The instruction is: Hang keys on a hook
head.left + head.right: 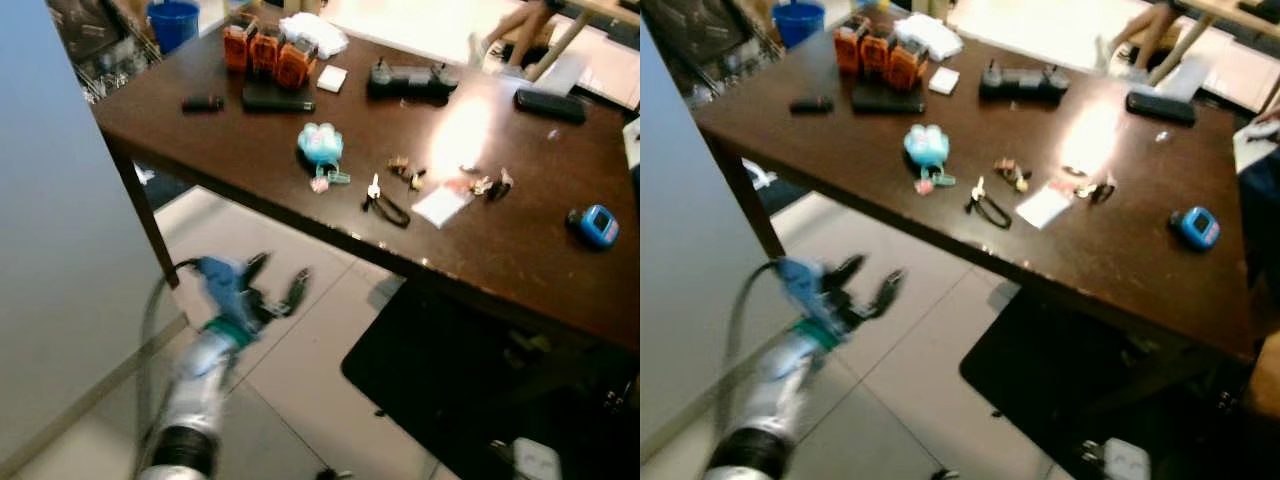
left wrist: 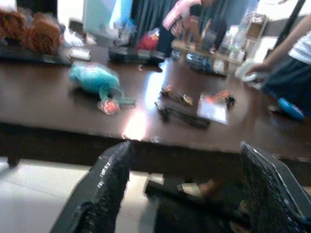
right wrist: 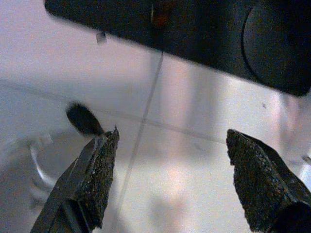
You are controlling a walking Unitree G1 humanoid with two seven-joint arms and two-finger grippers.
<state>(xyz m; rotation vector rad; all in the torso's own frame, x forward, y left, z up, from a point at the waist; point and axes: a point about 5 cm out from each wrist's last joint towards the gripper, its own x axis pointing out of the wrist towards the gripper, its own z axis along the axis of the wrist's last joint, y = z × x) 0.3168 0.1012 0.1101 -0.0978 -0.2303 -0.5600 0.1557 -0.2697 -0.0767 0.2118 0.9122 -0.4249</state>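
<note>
Dark brown table [image 1: 520, 270] with a bright glare patch, standing on a pale tiled floor [image 1: 300, 350]. Grey-blue wall [image 1: 60, 250] at left; black mat [image 1: 450, 390] beneath the table; blue bucket [image 1: 173, 22] behind.

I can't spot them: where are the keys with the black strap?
The keys lie near the brown table's front edge, between the turquoise plush keychain and the white card.

Head cams look down at table [image 1: 300, 180]; L wrist shares it.
</note>
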